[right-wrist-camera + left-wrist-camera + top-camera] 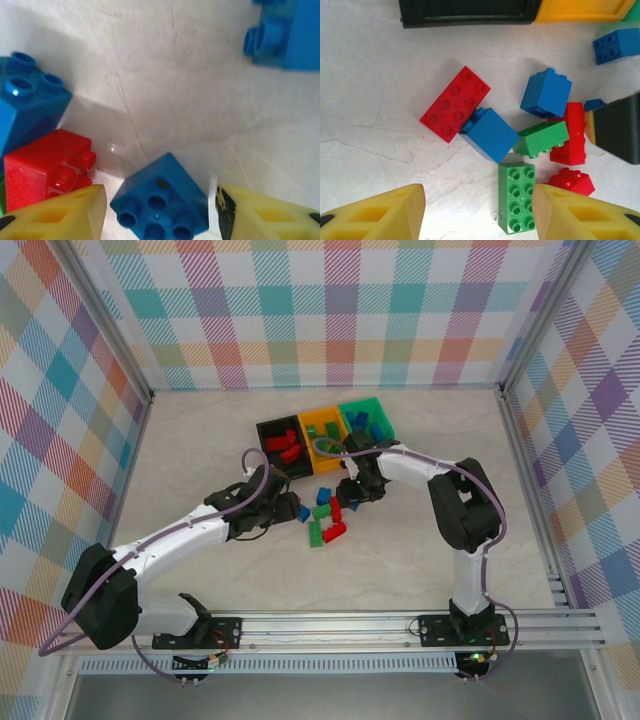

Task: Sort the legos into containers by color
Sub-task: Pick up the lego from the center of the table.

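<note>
Left hand: the left hand (pixel 479 207) hovers over the loose pile with its yellow fingers (pixel 380 215) well apart, and it holds nothing.
Between its fingers: a long green brick (pixel 516 197) lies flat on the surface (pixel 375 75), studs up. It is much closer to the right-side finger, and whether it touches that finger cannot be told.
Right hand: the right hand (pixel 161 200) is low over the pile, with its fingers on either side of a blue square brick (pixel 159 202).
Right grip: a thin strip of surface shows on each side of that brick, so the fingers stand apart from it and do not clamp it.
Containers: the containers (pixel 322 432) stand in a row on the far side of the pile. They are the black bin (pixel 264 430), the orange-yellow bin (pixel 322 418) and the green bin (pixel 362 405), from left to right.
Bin contents: red bricks lie in the black bin and blue ones in the green bin. A green piece shows in the orange-yellow bin.
Loose legos: the legos (pixel 325 518) lie scattered on the surface between the two hands, just in front of the bins.
Pile detail: a red long brick (pixel 455 104) lies studs up and touches a tilted blue brick (pixel 490 134). A green brick (pixel 541 139) rests against a red one (pixel 574 132) lying on its side.
Near the right hand: a second blue brick (pixel 25 110) sits above a red brick (pixel 45 170), just left of the fingers.
</note>
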